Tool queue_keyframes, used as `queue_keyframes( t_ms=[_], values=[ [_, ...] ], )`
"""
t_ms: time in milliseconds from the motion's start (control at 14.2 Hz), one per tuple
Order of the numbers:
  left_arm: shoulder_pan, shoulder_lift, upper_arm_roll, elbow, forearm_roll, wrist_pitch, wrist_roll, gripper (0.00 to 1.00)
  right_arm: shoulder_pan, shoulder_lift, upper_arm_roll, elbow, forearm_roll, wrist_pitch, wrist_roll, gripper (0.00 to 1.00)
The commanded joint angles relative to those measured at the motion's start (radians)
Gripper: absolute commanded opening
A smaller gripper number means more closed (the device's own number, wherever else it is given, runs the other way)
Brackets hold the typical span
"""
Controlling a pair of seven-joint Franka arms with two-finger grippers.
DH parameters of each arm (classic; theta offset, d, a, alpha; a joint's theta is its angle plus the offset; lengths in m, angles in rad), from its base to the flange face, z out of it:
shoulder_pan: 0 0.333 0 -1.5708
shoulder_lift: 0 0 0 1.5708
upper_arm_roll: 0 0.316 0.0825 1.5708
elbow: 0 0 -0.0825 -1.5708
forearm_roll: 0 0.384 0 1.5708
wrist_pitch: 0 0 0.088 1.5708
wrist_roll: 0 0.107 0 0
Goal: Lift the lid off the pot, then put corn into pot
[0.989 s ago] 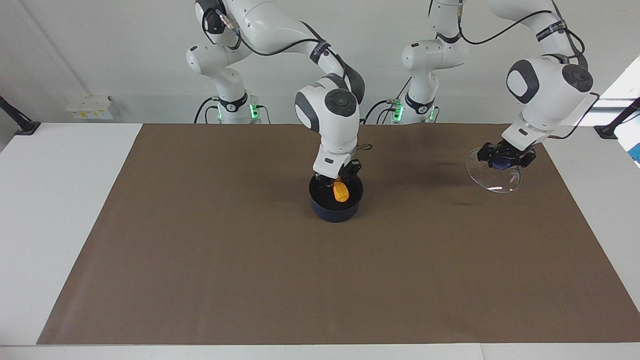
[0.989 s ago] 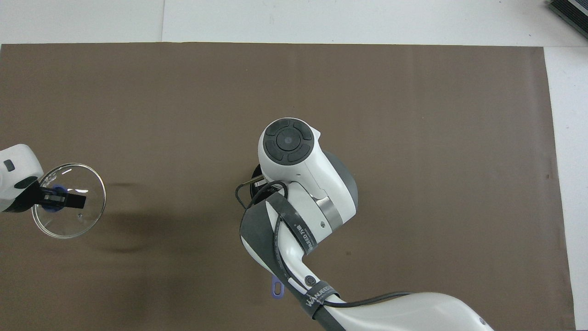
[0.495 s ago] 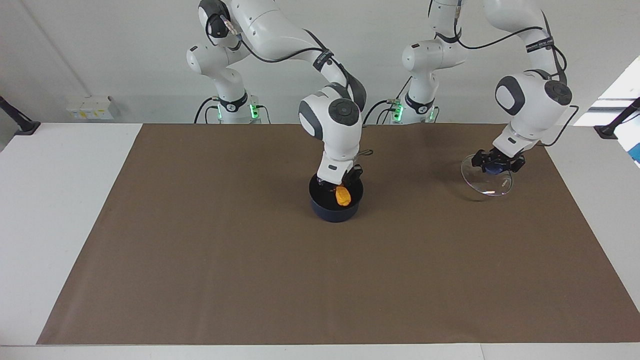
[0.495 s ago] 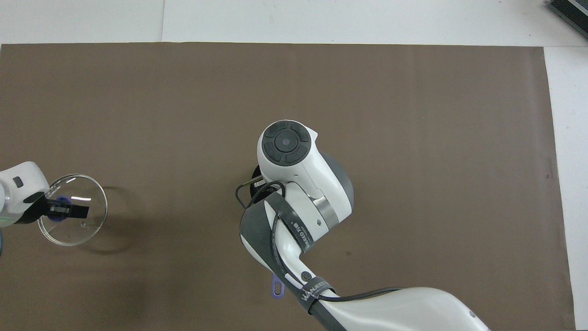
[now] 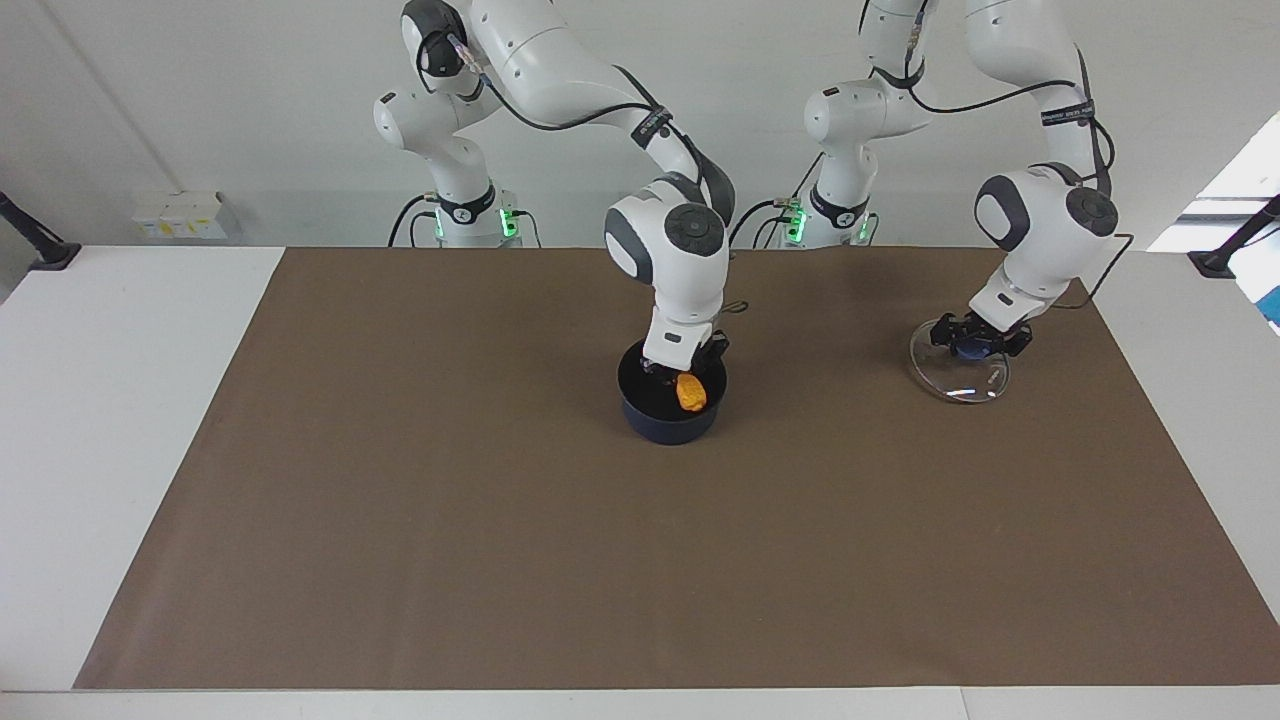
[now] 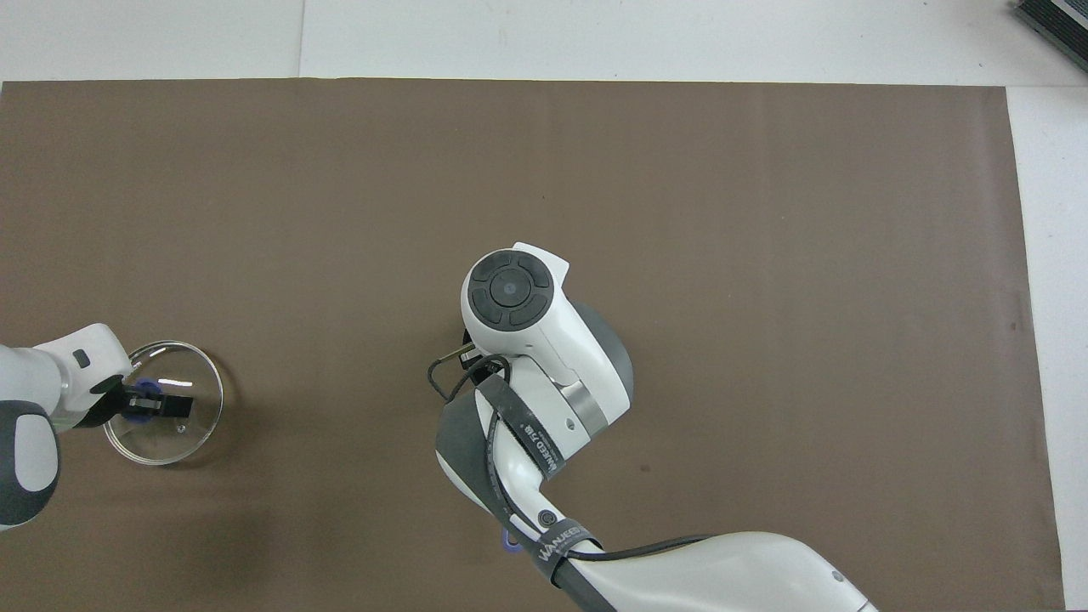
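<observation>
The dark-blue pot [image 5: 668, 422] stands at the middle of the brown mat. My right gripper [image 5: 687, 364] is over its mouth, shut on the orange-yellow corn [image 5: 690, 392], which hangs upright inside the rim. In the overhead view my right arm hides the pot, the corn and this gripper; only the handle's blue tip [image 6: 509, 541] shows. My left gripper [image 5: 977, 343] is shut on the blue knob of the clear glass lid [image 5: 962, 380], held tilted and low at the mat toward the left arm's end. The lid [image 6: 185, 425] and left gripper [image 6: 143, 401] also show in the overhead view.
The brown mat [image 5: 500, 520] covers most of the white table [image 5: 110, 400]. A dark object [image 6: 1054, 19] lies at the table's corner farthest from the robots, toward the right arm's end.
My right gripper has lowered the corn deeper into the pot's mouth. My left gripper has brought the lid down toward the mat and a little nearer to the pot.
</observation>
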Motion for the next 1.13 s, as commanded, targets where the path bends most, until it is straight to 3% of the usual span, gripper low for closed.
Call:
queue_keyframes(
  t_ms=[0,212,353,424,565,707,918,1060],
  values=[
    [0.003,-0.010,-0.006,-0.003,-0.006,0.010,0.015,0.99,-0.009,-0.015,0.003,-0.044,-0.012,0.038,-0.025,0.03],
    [0.005,0.013,-0.006,0.037,-0.009,0.004,0.009,1.00,-0.009,-0.017,0.003,-0.044,-0.011,0.038,-0.025,0.35],
    [-0.003,0.022,-0.006,0.091,-0.009,-0.020,0.005,1.00,-0.009,-0.017,0.003,-0.043,-0.011,0.033,-0.025,0.66],
    [-0.006,0.024,-0.008,0.127,-0.009,-0.051,-0.011,1.00,-0.010,-0.015,0.001,-0.037,-0.016,0.025,-0.025,0.73],
    [-0.040,0.027,-0.009,0.215,-0.009,-0.128,-0.092,1.00,-0.009,-0.021,0.000,-0.032,-0.019,0.018,-0.025,0.80],
    [-0.073,0.027,-0.009,0.291,-0.009,-0.192,-0.158,1.00,-0.012,-0.047,-0.006,-0.030,-0.021,0.010,-0.024,0.98],
    [-0.132,0.043,-0.009,0.436,-0.009,-0.318,-0.322,1.00,-0.045,-0.125,-0.012,-0.030,-0.021,-0.018,-0.011,1.00],
    [-0.152,0.045,-0.012,0.499,-0.007,-0.367,-0.334,1.00,-0.097,-0.191,-0.014,-0.030,-0.021,-0.057,-0.011,1.00]
  ],
)
